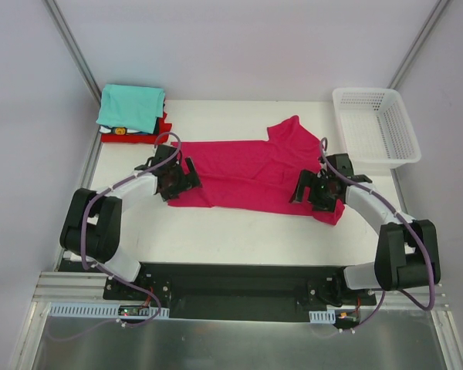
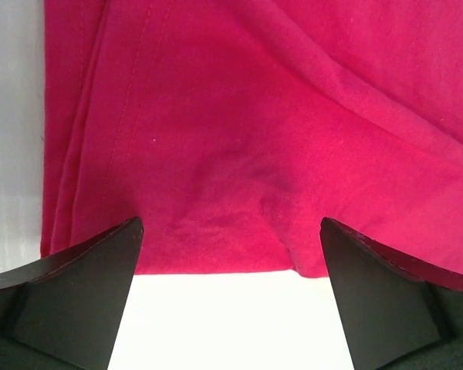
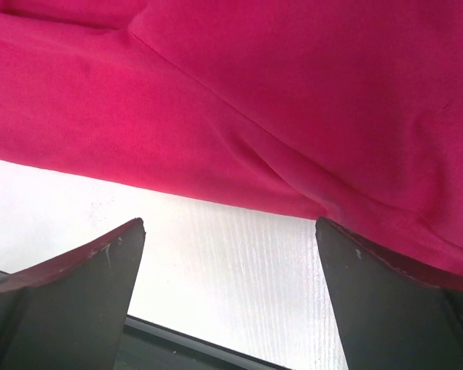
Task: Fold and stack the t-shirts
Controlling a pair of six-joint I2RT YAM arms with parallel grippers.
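The large magenta-pink t-shirt (image 1: 251, 173) lies spread across the middle of the table, one sleeve pointing to the back. My left gripper (image 1: 172, 185) is open over the shirt's near left edge; the left wrist view shows the shirt (image 2: 247, 131) and its hem between my spread fingers (image 2: 85, 293). My right gripper (image 1: 312, 194) is open at the shirt's near right corner; the right wrist view shows the cloth (image 3: 293, 100) just beyond my fingers (image 3: 378, 293), with bare table between them. A folded teal t-shirt (image 1: 131, 106) tops a stack on a red one (image 1: 147, 136) at the back left.
A white plastic mesh basket (image 1: 374, 127) stands at the back right. The table (image 1: 231, 239) has a dark front rail near the arm bases. Grey walls close in the left, right and back.
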